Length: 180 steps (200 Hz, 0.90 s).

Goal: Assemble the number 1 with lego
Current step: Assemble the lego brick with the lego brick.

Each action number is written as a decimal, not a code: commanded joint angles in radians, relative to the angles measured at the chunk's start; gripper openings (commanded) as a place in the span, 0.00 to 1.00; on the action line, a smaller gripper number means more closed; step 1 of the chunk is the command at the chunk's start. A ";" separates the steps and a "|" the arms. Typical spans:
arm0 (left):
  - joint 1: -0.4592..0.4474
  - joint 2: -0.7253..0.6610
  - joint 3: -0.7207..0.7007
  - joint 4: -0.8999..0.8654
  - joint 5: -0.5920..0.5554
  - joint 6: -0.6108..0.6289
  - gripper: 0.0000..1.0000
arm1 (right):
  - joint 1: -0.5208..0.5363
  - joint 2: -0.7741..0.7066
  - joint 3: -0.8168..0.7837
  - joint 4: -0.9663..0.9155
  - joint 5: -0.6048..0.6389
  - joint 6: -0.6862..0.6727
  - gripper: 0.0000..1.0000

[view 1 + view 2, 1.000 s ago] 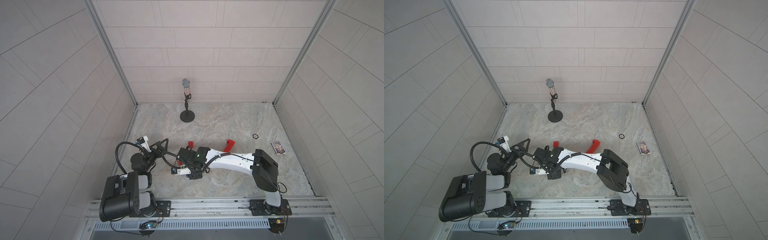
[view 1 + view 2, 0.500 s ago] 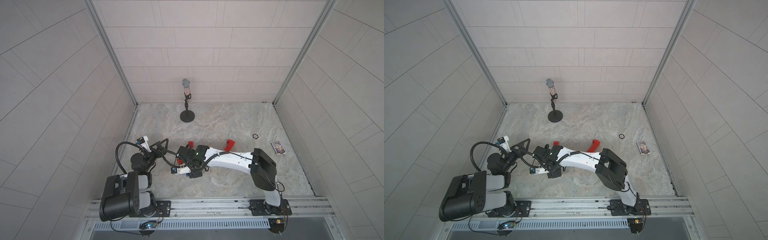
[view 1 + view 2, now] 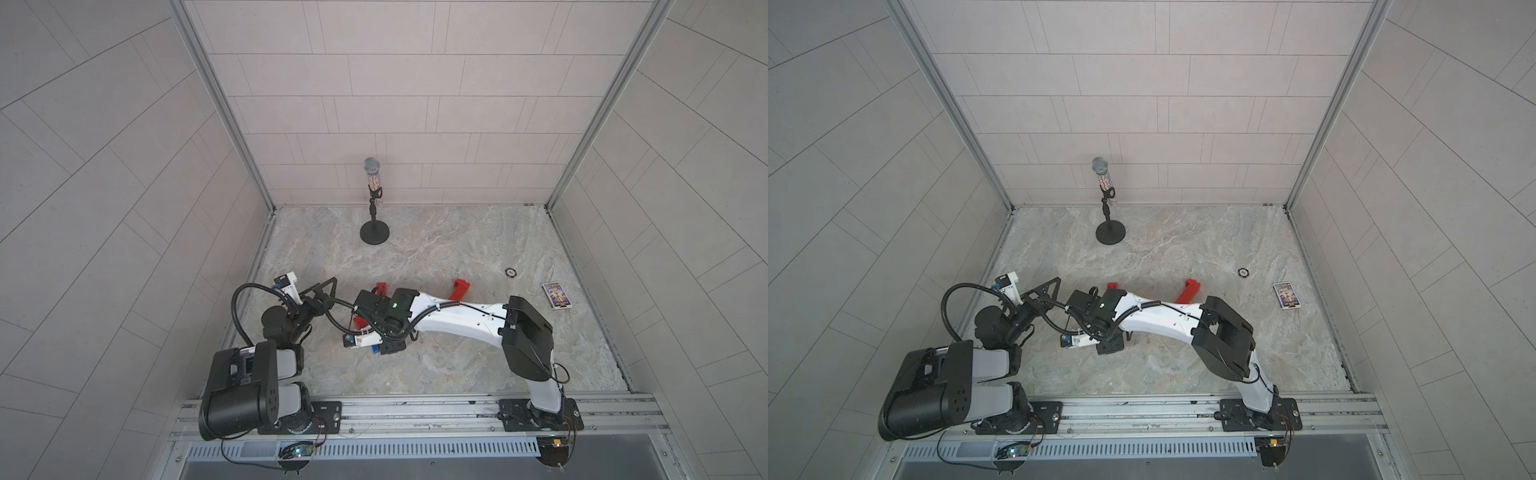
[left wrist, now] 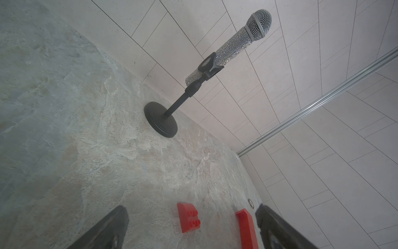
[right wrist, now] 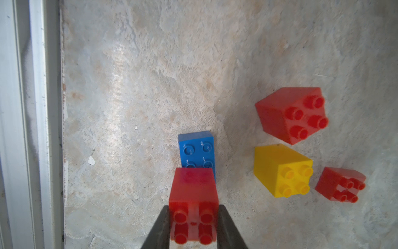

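In the right wrist view my right gripper (image 5: 193, 215) is shut on a small red lego brick (image 5: 193, 194), studs facing the camera. It hangs just over one end of a blue lego brick (image 5: 196, 148) lying on the floor. Beside them lie a yellow brick (image 5: 282, 170), a red brick (image 5: 290, 114) and a smaller red brick (image 5: 340, 185). In both top views the right wrist hides most of this; a bit of blue (image 3: 375, 350) shows. My left gripper (image 4: 191, 208) is open and empty, facing a sloped red brick (image 4: 189, 217) and a long red stack (image 4: 246, 230), also seen as the long red stack (image 3: 459, 289).
A microphone on a round black stand (image 3: 374, 232) is at the back. A printed card box (image 3: 557, 295) and a small ring (image 3: 510, 272) lie at the right. A metal rail (image 5: 43, 107) runs along the front edge of the floor close to the blue brick.
The right wrist has shifted slightly toward the back. The left arm has stayed where it was.
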 commanded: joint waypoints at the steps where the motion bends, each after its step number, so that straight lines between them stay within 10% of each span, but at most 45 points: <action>1: 0.006 0.003 0.010 0.048 0.013 -0.001 1.00 | -0.005 0.007 0.014 -0.003 0.015 -0.035 0.00; 180: 0.006 0.006 0.012 0.047 0.012 -0.004 1.00 | -0.023 0.140 0.049 -0.066 -0.074 -0.085 0.00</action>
